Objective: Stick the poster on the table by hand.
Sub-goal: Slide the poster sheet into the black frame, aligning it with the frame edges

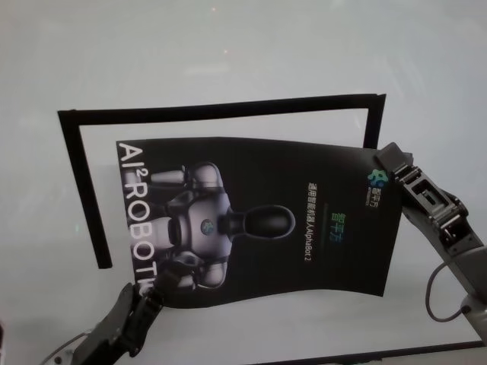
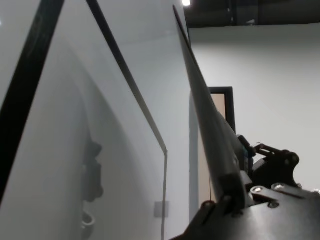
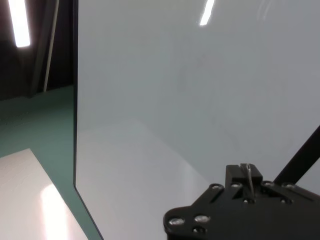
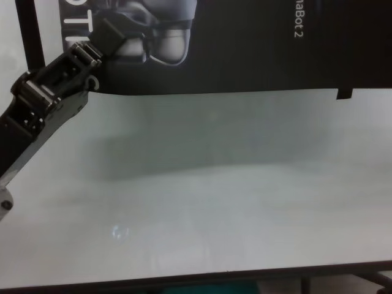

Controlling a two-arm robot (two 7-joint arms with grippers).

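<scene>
I am pinching the near left corner of the poster point(image 1: 259, 220) in my left pincer point(image 1: 144, 298), clamped on its edge, while my right pincer point(image 1: 383, 161) is gripping the far right corner. The sheet is looking thin, glossy and floppy, bowing between the corners, so corners are the sensible holds. It is hanging just above the surface point(image 1: 228, 53), long axis running left to right, partly inside the black strips point(image 1: 84, 190).

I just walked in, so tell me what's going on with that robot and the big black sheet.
Both arms hold the poster over the white table. The left gripper pinches its near left corner, and the right gripper pinches the far right corner. The sheet sags between them, partly inside a frame of black strips, not yet flat on the table.
</scene>
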